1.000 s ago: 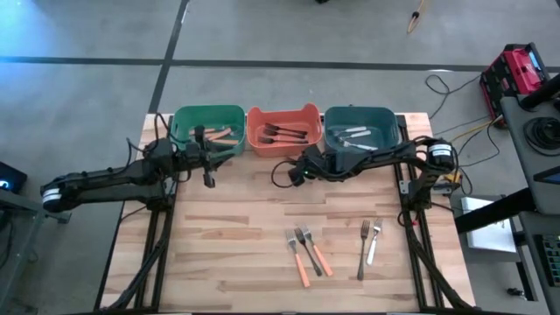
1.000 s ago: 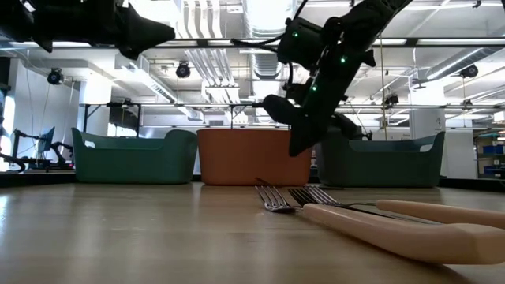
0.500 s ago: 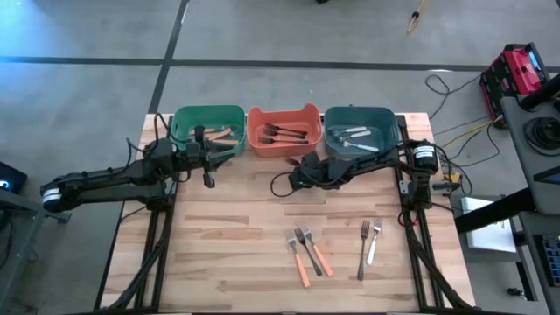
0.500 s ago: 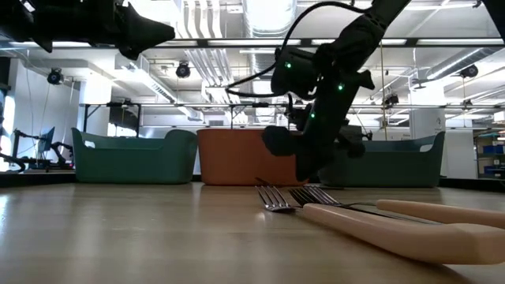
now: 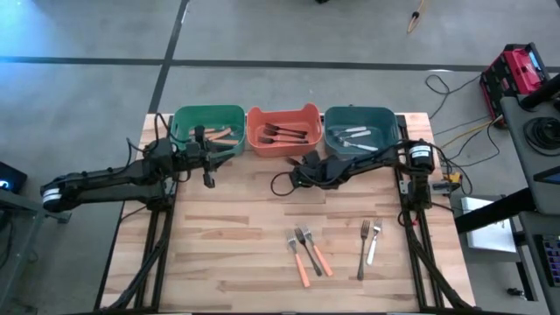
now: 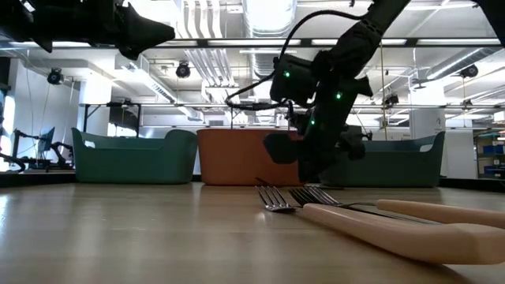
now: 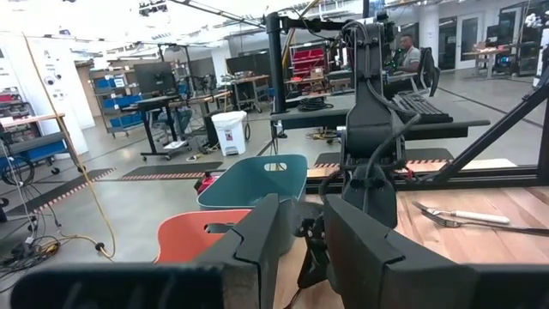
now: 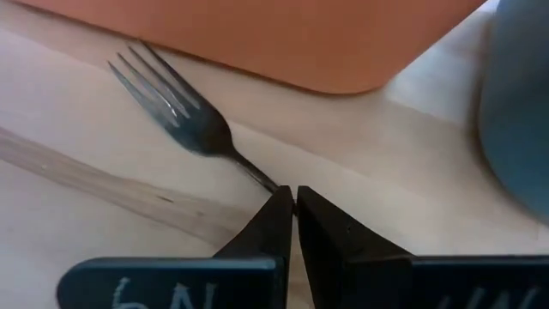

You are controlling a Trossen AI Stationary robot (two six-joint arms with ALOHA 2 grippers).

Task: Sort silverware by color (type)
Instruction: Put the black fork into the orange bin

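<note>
My right gripper point(image 8: 290, 193) point(image 5: 293, 175) hangs low over the table just in front of the orange bin point(image 5: 283, 129), shut on a dark metal fork point(image 8: 184, 116). The fork's tines point away from the fingers toward that bin; its handle is hidden under the fingers. Whether the tines touch the wood I cannot tell. My left gripper point(image 7: 300, 232) point(image 5: 210, 171) stands open and level in front of the green bin point(image 5: 208, 129), holding nothing. Two groups of forks lie flat near the front edge: three point(image 5: 306, 249) with orange and dark handles, and two point(image 5: 368, 241). My right gripper pinches the fork's thin neck point(image 8: 257, 176), just behind the tines, between its two fingertips. The fingers slant down from the table's right side and lie along the fork. The tined end sticks out ahead of the fingers, low over the table.
The green bin holds orange-handled forks, the orange bin dark ones, the blue bin point(image 5: 360, 129) white ones. All three stand in a row along the far edge. Bare wood lies between the bins and the loose forks point(image 6: 276, 197).
My right gripper has sunk toward the table in front of the orange bin and tipped further downward, staying shut on the fork. The left arm has kept still.
</note>
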